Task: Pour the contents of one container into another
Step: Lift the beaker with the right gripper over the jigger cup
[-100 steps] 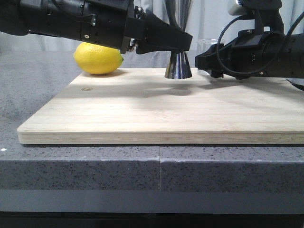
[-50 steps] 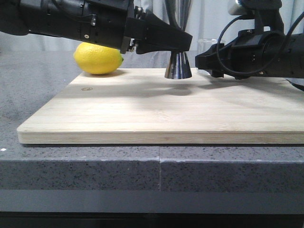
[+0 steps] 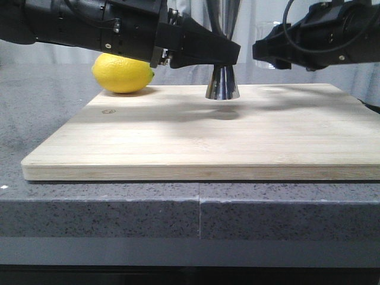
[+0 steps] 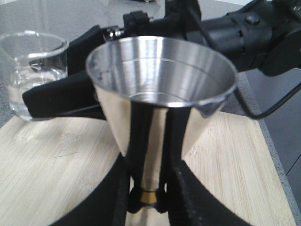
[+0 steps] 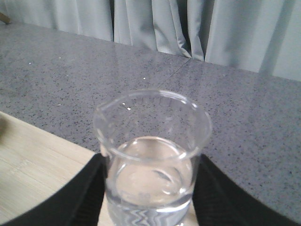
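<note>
1. Left gripper (image 4: 149, 200) pinches the jigger (image 4: 160, 108) at its gold waist; jigger is held upright just above the wooden board (image 3: 202, 136).
2. Right gripper (image 5: 149, 188) clamps the beaker (image 5: 151, 155), held above the board, upright, w/ clear liquid inside.
3. Lemon (image 3: 123, 73) rests at the board's far-left corner.

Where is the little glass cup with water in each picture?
Front view: the glass cup is high at the right, mostly hidden by the right gripper, lifted off the wooden board.
Left wrist view: at the far left, beyond the steel cup.
Right wrist view: in the middle, between the black fingers.
Shared landmark: the wooden board.
</note>
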